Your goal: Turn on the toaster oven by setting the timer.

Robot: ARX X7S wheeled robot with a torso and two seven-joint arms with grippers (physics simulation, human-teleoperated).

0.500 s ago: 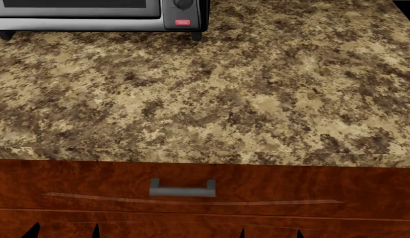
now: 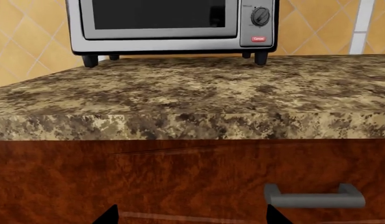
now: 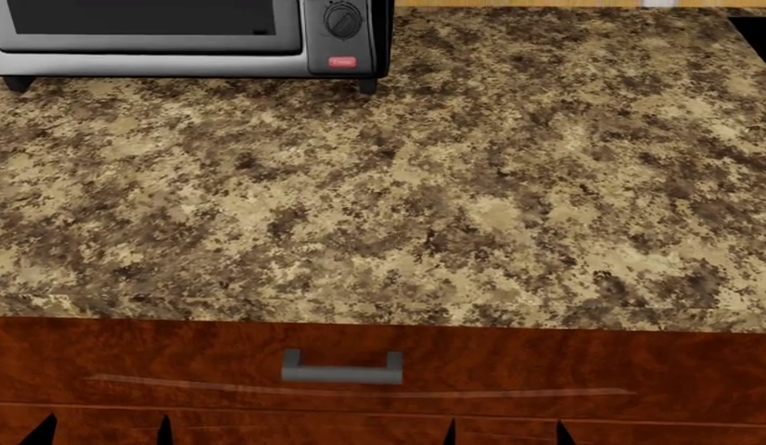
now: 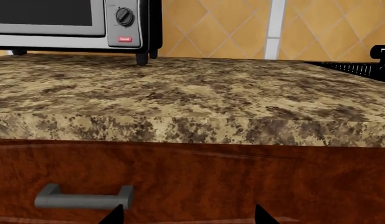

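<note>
We find the toaster oven in the upper left of the head view, standing at the far side of the counter. One dial shows on its right-hand panel, above a small red button; whether this is the timer we cannot tell, since the panel runs off the top of the frame. Of our left gripper and right gripper only dark fingertips show at the bottom edges, down by the drawer handle. The tips stand well apart (so both claws look open, holding nothing). The oven lies up and away from both. The right arm, we judge, has the straighter line to the dial.
</note>
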